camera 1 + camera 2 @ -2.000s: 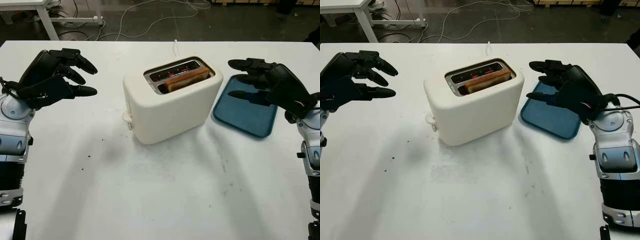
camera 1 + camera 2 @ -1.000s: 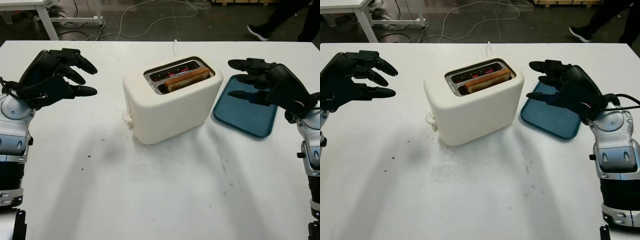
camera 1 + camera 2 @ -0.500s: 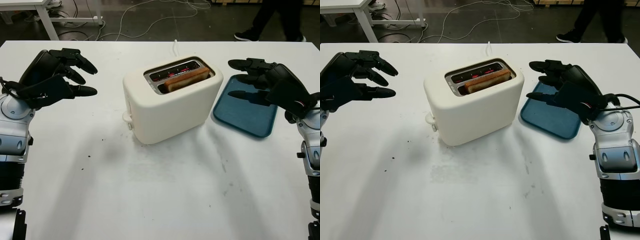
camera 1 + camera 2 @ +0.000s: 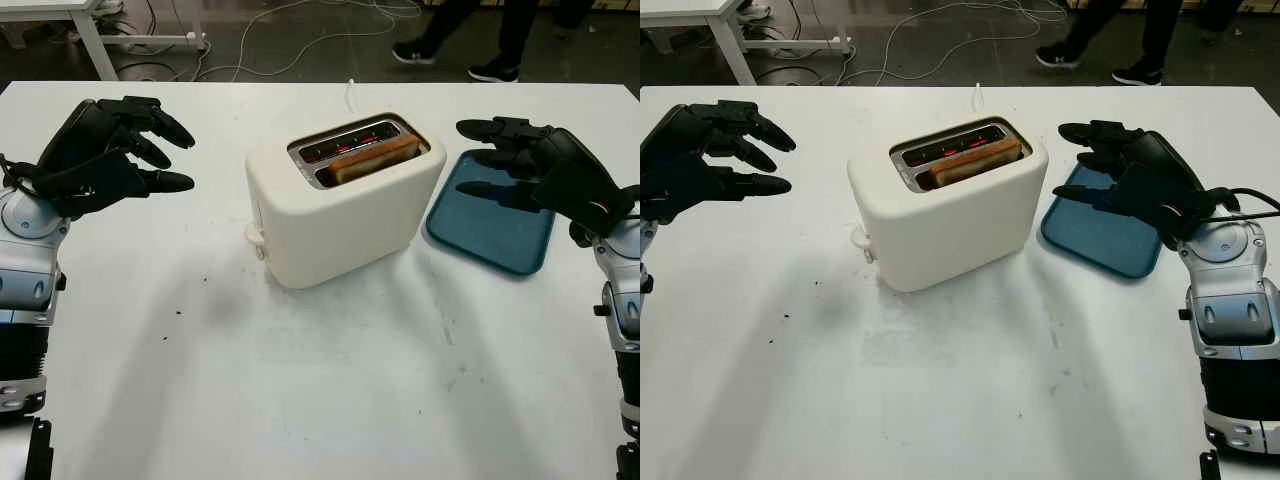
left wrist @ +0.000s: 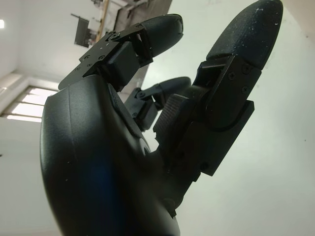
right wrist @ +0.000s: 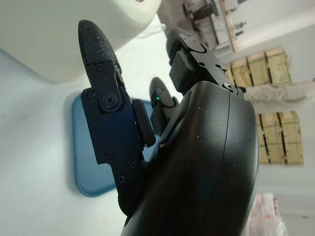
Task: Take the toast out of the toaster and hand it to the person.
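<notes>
A cream toaster (image 4: 340, 205) stands in the middle of the white table (image 4: 300, 400). A slice of brown toast (image 4: 373, 158) sticks up from its nearer slot; the far slot glows red inside. My left hand (image 4: 110, 150) hangs open above the table, well to the left of the toaster. My right hand (image 4: 525, 165) is open too, raised over the blue tray (image 4: 490, 215) just right of the toaster. Neither hand touches the toaster or the toast. A person's legs (image 4: 470, 30) are on the floor beyond the table's far edge.
The blue tray (image 6: 93, 162) lies flat on the table against the toaster's right side. A white cord (image 4: 351, 92) runs from the toaster's back off the far edge. Cables and a white table leg (image 4: 95, 45) lie on the dark floor behind.
Both hands, the toaster and the toast have stayed put. The person's legs beyond the far edge have moved from the right towards the left.
</notes>
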### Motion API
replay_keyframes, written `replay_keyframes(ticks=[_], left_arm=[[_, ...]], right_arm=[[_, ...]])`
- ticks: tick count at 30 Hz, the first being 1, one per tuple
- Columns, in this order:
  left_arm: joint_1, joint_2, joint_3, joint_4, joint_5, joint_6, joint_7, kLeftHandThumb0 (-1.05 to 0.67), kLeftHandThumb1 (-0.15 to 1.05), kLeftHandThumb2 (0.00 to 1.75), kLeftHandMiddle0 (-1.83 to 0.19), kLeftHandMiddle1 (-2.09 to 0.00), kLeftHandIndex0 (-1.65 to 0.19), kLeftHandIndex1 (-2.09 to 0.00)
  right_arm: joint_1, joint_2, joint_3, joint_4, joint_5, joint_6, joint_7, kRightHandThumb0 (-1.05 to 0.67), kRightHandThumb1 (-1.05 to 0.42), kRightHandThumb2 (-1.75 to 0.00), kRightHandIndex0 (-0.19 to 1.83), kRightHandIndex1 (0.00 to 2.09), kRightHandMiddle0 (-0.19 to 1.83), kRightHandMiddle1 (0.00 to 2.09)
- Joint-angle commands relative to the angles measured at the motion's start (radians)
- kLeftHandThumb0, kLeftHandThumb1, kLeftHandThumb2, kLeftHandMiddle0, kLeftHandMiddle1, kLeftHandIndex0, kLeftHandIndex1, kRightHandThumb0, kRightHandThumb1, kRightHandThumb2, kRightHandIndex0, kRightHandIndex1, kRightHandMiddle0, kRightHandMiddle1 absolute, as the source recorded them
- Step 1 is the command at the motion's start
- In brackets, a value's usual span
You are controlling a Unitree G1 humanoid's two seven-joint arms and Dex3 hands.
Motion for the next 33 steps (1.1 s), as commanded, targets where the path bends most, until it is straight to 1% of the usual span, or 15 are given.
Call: replay_keyframes(ticks=[1, 13, 22, 27, 33], left_arm=[[-0.002, 0.009, 0.007, -0.004, -0.004, -0.003, 0.003, -1.05, 0.71, 0.0, -0.74, -0.92, -0.7, -0.86], [0.003, 0.008, 0.008, -0.011, -0.004, 0.011, 0.001, -1.05, 0.71, 0.0, -0.75, -0.92, -0.71, -0.85], [0.002, 0.006, 0.007, -0.002, -0.003, -0.007, 0.007, -1.05, 0.71, 0.0, -0.76, -0.92, -0.72, -0.85], [-0.002, 0.007, 0.005, -0.016, -0.002, 0.017, 0.001, -1.05, 0.7, 0.0, -0.75, -0.91, -0.71, -0.85], [-0.004, 0.009, 0.004, -0.004, -0.001, -0.006, 0.003, -1.05, 0.71, 0.0, -0.76, -0.91, -0.71, -0.85]], right_arm=[[-0.01, 0.007, 0.001, -0.006, 0.012, -0.004, 0.001, -0.65, -0.89, 0.0, 0.49, 0.01, 0.44, 0.0], [-0.009, 0.006, 0.006, 0.008, 0.005, -0.021, -0.005, -0.66, -0.89, 0.0, 0.5, 0.02, 0.44, 0.0], [-0.013, 0.008, 0.005, 0.01, 0.01, -0.015, -0.002, -0.65, -0.88, 0.0, 0.5, 0.01, 0.44, 0.0], [-0.013, 0.006, 0.004, 0.007, 0.014, -0.017, 0.0, -0.65, -0.89, 0.0, 0.5, 0.02, 0.44, 0.0], [-0.013, 0.007, 0.001, 0.013, 0.019, -0.025, 0.002, -0.66, -0.89, 0.0, 0.49, 0.01, 0.44, 0.0]])
